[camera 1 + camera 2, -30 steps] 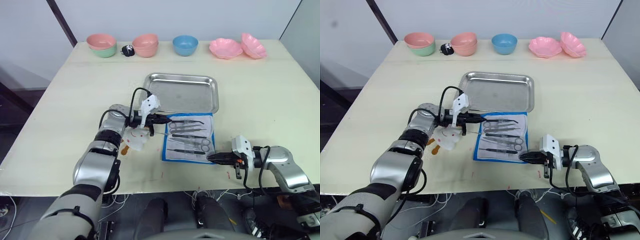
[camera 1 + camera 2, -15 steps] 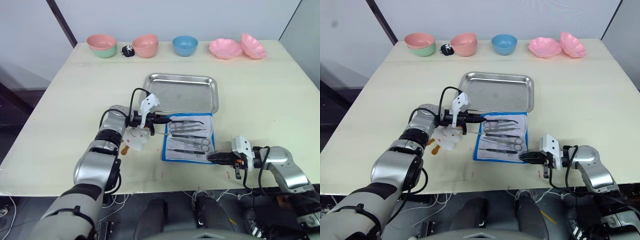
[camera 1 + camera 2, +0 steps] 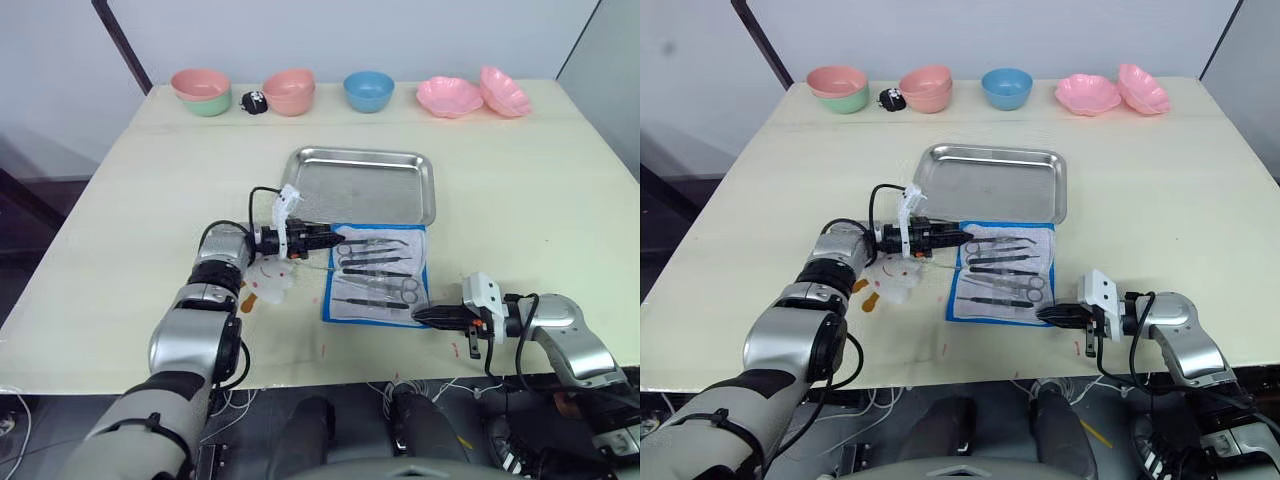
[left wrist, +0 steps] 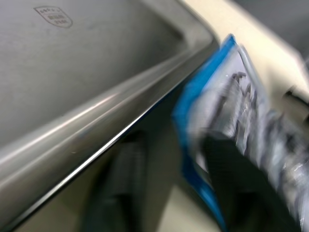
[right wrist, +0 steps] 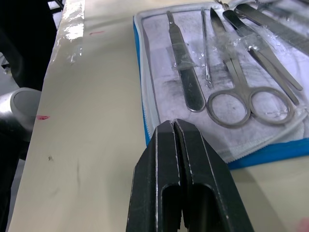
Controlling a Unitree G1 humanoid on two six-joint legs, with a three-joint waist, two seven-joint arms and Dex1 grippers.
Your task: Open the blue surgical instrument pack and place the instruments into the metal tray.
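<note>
Pack [image 3: 377,274] lies opened on the desk [image 3: 520,190] just in front of the tray [image 3: 363,186], which holds nothing; instruments [image 3: 378,268] rest on its whitish face. Left gripper [image 3: 331,240] sits at the pack's near-tray corner; its finger state is unclear. Left wrist view blurs tray rim against blue edge. Right wrist view: right gripper [image 5: 178,145], fingers pressed together, empty, beside the pack's edge.

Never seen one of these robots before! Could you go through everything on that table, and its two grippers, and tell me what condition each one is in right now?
Blue surgical instrument pack: opened, lying flat on the table.
Instruments: lying on the pack, not in the tray.
Metal tray: empty.
Right gripper: shut, at the pack's near corner.
Left gripper: at the pack's far corner by the tray.
Blue bowl: upright, empty.
Pink bowl on green bowl: stacked.
</note>
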